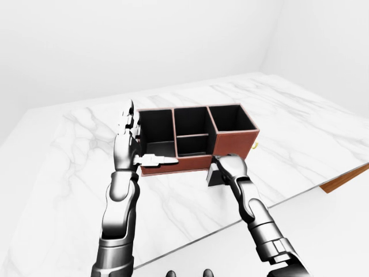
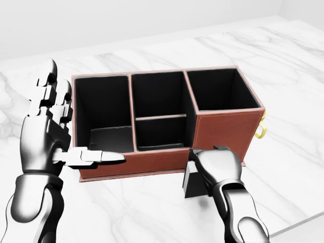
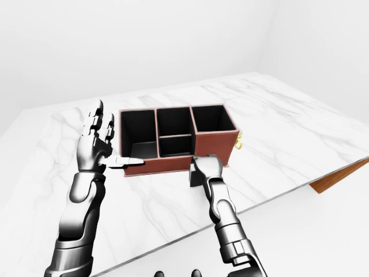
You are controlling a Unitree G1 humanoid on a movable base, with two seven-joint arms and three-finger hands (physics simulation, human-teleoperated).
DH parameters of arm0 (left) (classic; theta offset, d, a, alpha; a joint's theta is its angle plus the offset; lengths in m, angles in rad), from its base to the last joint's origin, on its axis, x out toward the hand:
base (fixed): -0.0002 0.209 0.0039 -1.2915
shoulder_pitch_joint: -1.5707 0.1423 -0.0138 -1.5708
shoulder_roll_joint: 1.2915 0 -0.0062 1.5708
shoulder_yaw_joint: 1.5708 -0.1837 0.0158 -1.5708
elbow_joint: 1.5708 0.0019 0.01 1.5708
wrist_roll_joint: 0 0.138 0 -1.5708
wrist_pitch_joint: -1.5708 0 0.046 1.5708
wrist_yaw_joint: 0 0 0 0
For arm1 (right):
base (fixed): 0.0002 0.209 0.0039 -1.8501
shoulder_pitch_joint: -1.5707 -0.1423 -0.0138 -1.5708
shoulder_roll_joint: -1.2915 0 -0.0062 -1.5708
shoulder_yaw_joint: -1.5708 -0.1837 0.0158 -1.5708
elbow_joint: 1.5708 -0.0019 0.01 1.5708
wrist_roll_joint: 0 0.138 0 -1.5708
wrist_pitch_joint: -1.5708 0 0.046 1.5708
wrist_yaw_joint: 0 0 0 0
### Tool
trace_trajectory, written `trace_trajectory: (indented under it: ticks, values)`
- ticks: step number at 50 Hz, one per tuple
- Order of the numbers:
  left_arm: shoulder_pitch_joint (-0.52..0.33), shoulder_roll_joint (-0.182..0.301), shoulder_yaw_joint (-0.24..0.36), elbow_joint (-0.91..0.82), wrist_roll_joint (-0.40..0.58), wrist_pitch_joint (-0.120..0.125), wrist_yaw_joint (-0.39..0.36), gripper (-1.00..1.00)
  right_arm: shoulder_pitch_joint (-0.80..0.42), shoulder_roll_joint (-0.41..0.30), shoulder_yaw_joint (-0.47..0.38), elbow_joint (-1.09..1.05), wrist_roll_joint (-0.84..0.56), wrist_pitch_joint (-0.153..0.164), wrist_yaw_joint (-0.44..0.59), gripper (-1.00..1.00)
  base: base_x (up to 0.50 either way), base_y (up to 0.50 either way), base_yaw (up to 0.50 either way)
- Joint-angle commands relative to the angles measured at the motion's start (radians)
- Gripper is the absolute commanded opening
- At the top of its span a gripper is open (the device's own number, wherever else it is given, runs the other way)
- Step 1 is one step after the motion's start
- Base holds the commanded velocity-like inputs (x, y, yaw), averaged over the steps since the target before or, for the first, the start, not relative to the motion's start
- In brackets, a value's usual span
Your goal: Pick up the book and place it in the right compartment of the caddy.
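**Clearly a light job, if the grip holds**

Right robot hand (image 2: pixel 218 164) has its fingers curled down over the top edge of the book (image 2: pixel 195 183), a small dark volume standing upright on the counter (image 2: pixel 152 212), just beside the near wall of the caddy (image 2: pixel 223 132) and below its right compartment. From where I stand it looks closed on the book, though the fingertips are hidden behind it.

I'd judge the book light and stiff, a hard smooth cover that could slip if pinched only along the top. Taking it across its flat faces, near the upper middle, should keep it from swinging.

Left robot hand (image 2: pixel 48 126) is open, fingers pointing up and thumb stuck out toward the caddy's left end, holding nothing.

All four pockets of the reddish-brown caddy look empty: a big left one, two small middle ones, and the deep right one. A yellow tab (image 2: pixel 260 130) hangs at its right end.
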Motion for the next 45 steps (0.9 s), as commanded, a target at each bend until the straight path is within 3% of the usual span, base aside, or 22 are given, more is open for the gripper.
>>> trace_trajectory:
  ticks: [1, 20, 26, 32, 37, 42, 45]
  values:
    - [-0.006, 0.002, 0.002, 0.007, -0.001, 0.000, -0.001, 1.00, 0.071, 0.006, 0.015, 0.050, 0.068, 0.000, 0.056, -1.00, 0.00, 0.00, 0.00]
    - [0.014, -0.003, -0.003, -0.006, 0.001, 0.000, 0.000, 1.00, 0.081, 0.002, 0.004, -0.044, 0.081, 0.000, 0.070, -1.00, 0.00, 0.00, 0.00]
    - [0.011, -0.002, -0.001, -0.008, -0.001, 0.000, 0.000, 1.00, 0.140, -0.005, -0.011, -0.265, 0.059, 0.000, 0.190, -1.00, 0.00, 0.00, 0.00]
    - [0.019, -0.005, -0.004, -0.019, -0.004, 0.000, 0.001, 1.00, 0.218, -0.021, -0.039, -0.573, 0.002, 0.000, 0.402, -1.00, 0.00, 0.00, 0.00]
    - [0.019, -0.005, -0.002, -0.026, -0.007, 0.000, 0.002, 1.00, 0.286, -0.017, -0.077, -0.737, 0.002, 0.000, 0.499, -1.00, 0.00, 0.00, 0.00]
    - [0.020, -0.004, -0.002, -0.029, -0.008, 0.000, 0.003, 1.00, 0.308, -0.019, -0.114, -0.860, -0.001, -0.021, 0.592, -1.00, 0.00, 0.00, 0.00]
    - [0.022, -0.005, -0.001, -0.030, -0.011, 0.000, 0.003, 1.00, 0.307, -0.016, -0.139, -0.926, 0.002, -0.031, 0.593, -1.00, 0.00, 0.00, 0.00]
